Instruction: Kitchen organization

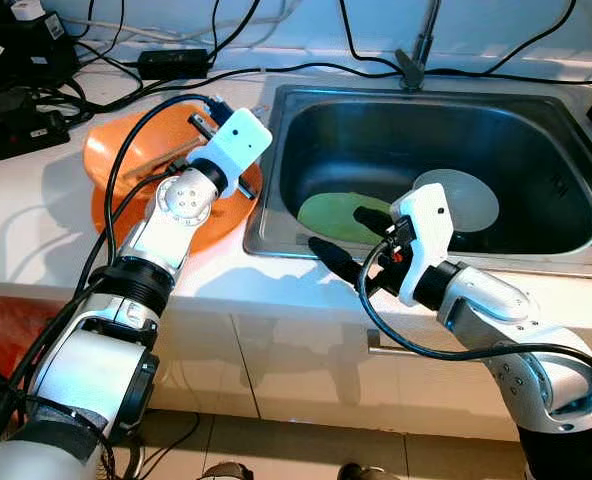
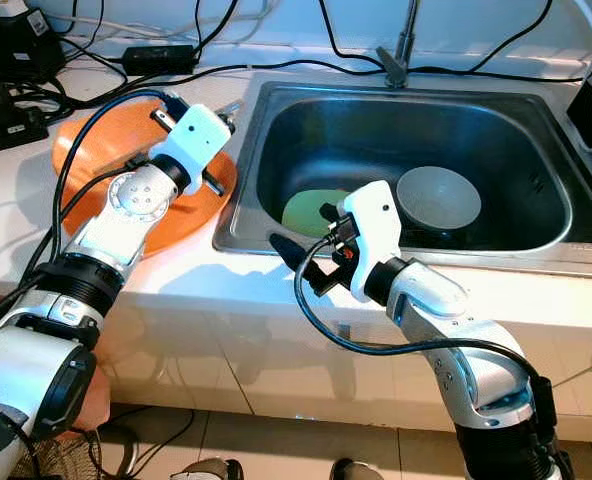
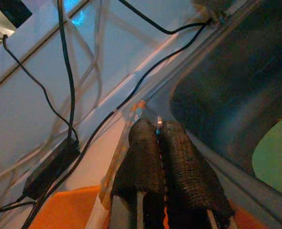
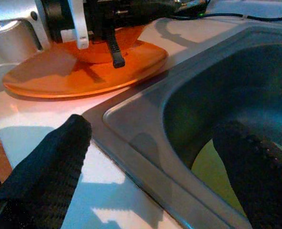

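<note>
The white surface [image 1: 66, 250] carried a steel sink [image 1: 276, 215] with a tap [image 1: 416, 50] behind it, and many black cables [image 1: 126, 60] lay along the wall. Inside the sink a green plate [image 1: 338, 215] lay flat beside a grey plate [image 1: 466, 195]. Left of the sink an orange plate [image 2: 191, 215] lay flat with an orange bowl [image 1: 111, 150] on it. The left hand [image 3: 157, 131] was above this plate, its fingers closed on a thin pale thing that I could not identify. The right hand [image 4: 153, 143] was open over the sink's front left corner, one finger [image 4: 50, 162] above the surface and the other above the green plate.
</note>
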You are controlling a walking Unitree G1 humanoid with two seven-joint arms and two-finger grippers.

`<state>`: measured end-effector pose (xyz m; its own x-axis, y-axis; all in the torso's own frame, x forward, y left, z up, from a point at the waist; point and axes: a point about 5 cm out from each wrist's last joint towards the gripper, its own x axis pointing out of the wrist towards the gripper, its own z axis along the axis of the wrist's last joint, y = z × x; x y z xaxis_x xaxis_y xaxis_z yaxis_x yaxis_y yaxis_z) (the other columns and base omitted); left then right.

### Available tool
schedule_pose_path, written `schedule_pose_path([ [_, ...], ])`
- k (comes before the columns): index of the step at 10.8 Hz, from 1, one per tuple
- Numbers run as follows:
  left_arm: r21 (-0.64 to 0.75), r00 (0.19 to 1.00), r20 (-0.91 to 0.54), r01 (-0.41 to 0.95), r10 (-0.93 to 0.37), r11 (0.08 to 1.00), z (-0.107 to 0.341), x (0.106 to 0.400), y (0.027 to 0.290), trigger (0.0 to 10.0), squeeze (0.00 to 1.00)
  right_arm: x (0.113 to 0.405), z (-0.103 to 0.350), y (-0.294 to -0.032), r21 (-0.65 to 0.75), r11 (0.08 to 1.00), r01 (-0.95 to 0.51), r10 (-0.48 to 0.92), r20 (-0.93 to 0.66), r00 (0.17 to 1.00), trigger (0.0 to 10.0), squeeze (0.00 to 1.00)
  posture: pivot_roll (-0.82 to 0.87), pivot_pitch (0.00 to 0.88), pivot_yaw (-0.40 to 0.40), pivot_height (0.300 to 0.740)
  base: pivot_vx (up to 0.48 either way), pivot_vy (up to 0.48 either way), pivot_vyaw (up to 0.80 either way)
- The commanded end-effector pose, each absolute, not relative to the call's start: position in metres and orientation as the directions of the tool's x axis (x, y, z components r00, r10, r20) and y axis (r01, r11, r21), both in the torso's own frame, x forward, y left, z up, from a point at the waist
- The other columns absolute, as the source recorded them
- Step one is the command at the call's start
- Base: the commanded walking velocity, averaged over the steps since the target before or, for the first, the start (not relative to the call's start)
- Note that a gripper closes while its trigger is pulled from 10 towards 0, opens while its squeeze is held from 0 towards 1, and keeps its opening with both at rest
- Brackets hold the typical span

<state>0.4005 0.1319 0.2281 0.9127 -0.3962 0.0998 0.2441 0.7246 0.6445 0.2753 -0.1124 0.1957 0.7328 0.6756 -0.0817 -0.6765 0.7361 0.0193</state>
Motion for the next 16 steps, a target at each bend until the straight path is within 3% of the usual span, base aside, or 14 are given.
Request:
schedule_pose_path([
  [1, 0.629, 0.905, 0.122, 0.247, -0.407, 0.737, 0.236, 0.399, 0.131, 0.0, 0.0, 0.277, 0.199, -0.114, 0.002, 0.739, -0.673, 0.671, -0.075, 0.737, 10.0, 0.0, 0.05, 0.106, 0.029, 0.74, 0.0, 0.0, 0.0],
  [7, 0.556, 0.88, 0.241, 0.221, -0.41, 0.801, 0.267, 0.364, 0.144, 0.0, 0.0, 0.283, 0.2, -0.114, -0.006, 0.738, -0.675, 0.673, -0.067, 0.737, 10.0, 0.0, 0.08, 0.095, 0.01, 0.74, 0.0, 0.0, 0.0],
  [12, 0.426, 0.653, 0.628, 0.167, -0.423, 0.889, 0.36, 0.335, 0.133, 0.0, 0.0, 0.298, 0.206, -0.113, -0.003, 0.78, -0.626, 0.626, -0.01, 0.78, 10.0, 0.0, 0.1, 0.061, 0.001, 0.74, 0.0, 0.0, 0.0],
  [13, 0.272, 0.639, 0.681, 0.233, -0.358, 0.934, 0.371, 0.335, 0.134, 0.0, 0.0, 0.3, 0.206, -0.112, 0.001, 0.782, -0.623, 0.623, -0.002, 0.782, 10.0, 0.0, 0.1, 0.053, 0.004, 0.74, 0.0, 0.0, 0.0],
  [14, -0.014, 0.691, 0.678, 0.351, -0.249, 0.936, 0.369, 0.345, 0.14, 0.0, 0.0, 0.301, 0.207, -0.111, 0.003, 0.785, -0.619, 0.619, 0.008, 0.785, 10.0, 0.0, 0.1, 0.045, 0.008, 0.74, 0.0, 0.0, 0.0],
  [15, -0.451, 0.785, 0.607, 0.469, -0.125, 0.759, 0.353, 0.362, 0.147, 0.0, 0.0, 0.303, 0.208, -0.108, 0.005, 0.788, -0.616, 0.616, 0.02, 0.788, 10.0, 0.0, 0.09, 0.038, 0.013, 0.74, 0.0, 0.0, 0.0],
  [16, -0.734, 0.851, 0.518, 0.493, -0.085, 0.467, 0.329, 0.373, 0.142, 0.0, 0.0, 0.304, 0.209, -0.108, 0.009, 0.795, -0.607, 0.606, 0.032, 0.794, 10.0, 0.0, 0.08, 0.036, 0.017, 0.74, 0.0, 0.0, 0.0],
])
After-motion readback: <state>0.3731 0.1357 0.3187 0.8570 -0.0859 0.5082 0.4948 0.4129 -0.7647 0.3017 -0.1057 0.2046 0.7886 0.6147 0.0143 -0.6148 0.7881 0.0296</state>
